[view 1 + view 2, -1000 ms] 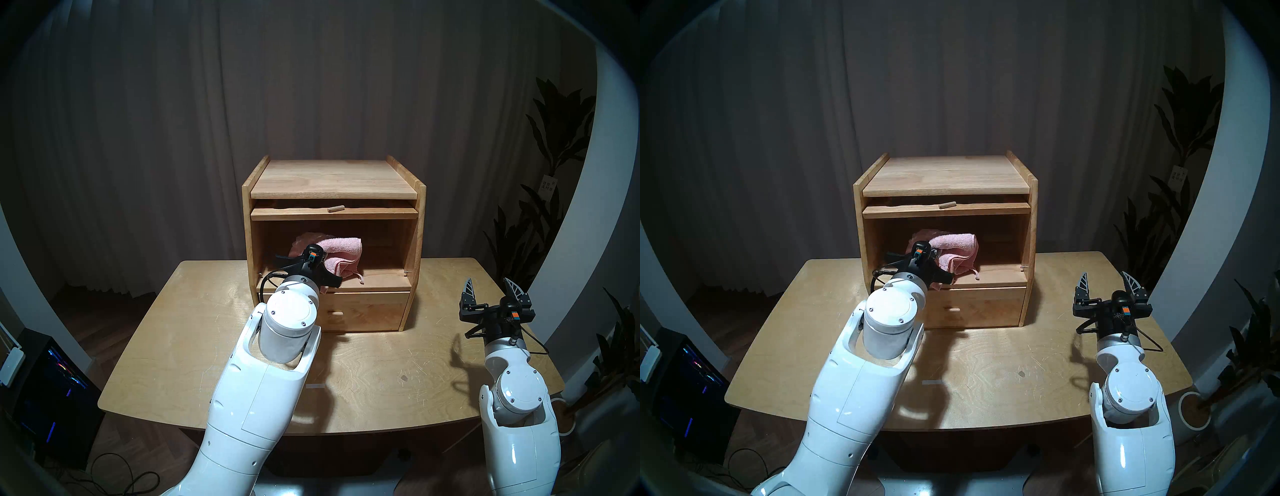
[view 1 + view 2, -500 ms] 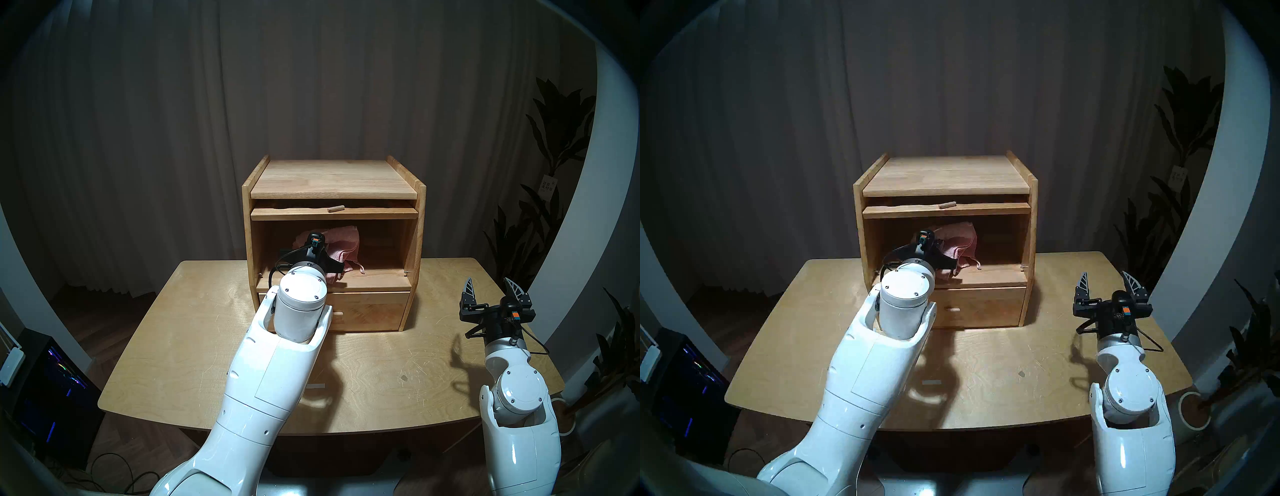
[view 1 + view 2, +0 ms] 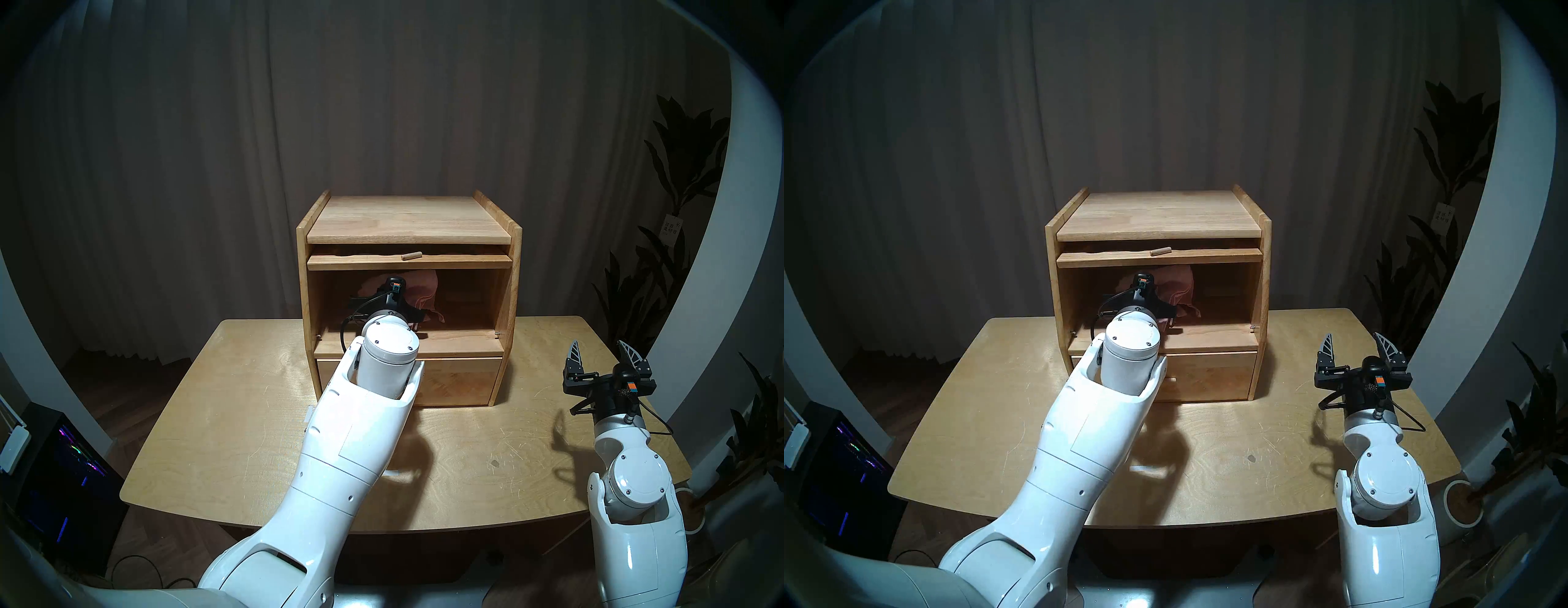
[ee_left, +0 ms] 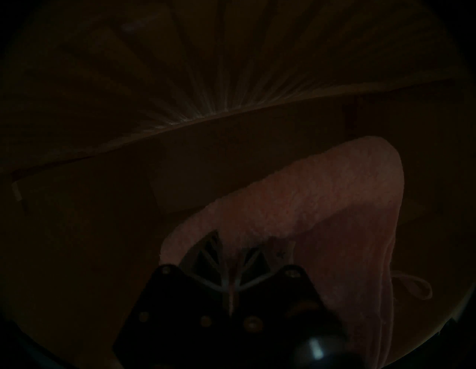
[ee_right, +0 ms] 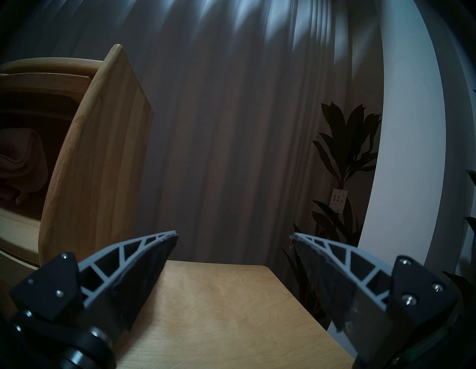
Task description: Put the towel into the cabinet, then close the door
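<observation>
My left gripper (image 4: pixel 233 273), clenched on the small pale pink terry-cloth towel (image 4: pixel 322 206), has pushed deeper over the past second, so the cloth now hangs well inside the light-wood box cabinet (image 3: pixel 515 271), up in its dim open compartment; my right gripper (image 5: pixel 234 257) waits spread and empty over the pale wooden table (image 3: pixel 466 446). Letting go seems next; the windowed wooden door (image 3: pixel 407 262), slid flat under the top, still awaits closing.

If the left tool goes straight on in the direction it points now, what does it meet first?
The left tool, shut on the towel, points into the cabinet. Beyond the towel, probably its back wall comes first; the depth is hard to judge.
</observation>
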{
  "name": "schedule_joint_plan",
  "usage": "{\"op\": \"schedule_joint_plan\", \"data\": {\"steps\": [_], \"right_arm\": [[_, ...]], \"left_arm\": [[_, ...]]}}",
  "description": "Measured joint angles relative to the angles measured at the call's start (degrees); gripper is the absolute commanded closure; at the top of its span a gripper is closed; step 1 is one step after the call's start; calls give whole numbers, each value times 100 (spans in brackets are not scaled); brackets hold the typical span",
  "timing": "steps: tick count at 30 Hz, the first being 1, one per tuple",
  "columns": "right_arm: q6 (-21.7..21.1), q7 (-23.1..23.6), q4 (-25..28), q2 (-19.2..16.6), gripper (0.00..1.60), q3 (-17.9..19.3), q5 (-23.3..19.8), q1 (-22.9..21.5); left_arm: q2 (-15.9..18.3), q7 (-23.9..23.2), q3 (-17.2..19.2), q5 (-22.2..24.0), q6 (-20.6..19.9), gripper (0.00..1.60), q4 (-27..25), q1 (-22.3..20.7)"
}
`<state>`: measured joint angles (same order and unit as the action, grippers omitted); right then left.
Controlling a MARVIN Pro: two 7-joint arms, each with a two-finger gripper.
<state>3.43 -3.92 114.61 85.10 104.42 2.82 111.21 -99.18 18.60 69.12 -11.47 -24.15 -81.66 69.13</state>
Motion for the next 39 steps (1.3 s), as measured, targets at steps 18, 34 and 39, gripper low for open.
{"op": "schedule_joint_plan", "data": {"steps": [18,34,39], "right_arm": [[-1,1,19,3,0,0,0,15],[-2,2,31,6,0,0,0,23],[-3,2,33,7,0,1,0,25]], "left_arm": [[-305,446,159,530,848,160,743,-337],[-60,640,-232,355,2243,160,1303,-204],[-27,645,-191,343,2384,160,1569,-355]]}}
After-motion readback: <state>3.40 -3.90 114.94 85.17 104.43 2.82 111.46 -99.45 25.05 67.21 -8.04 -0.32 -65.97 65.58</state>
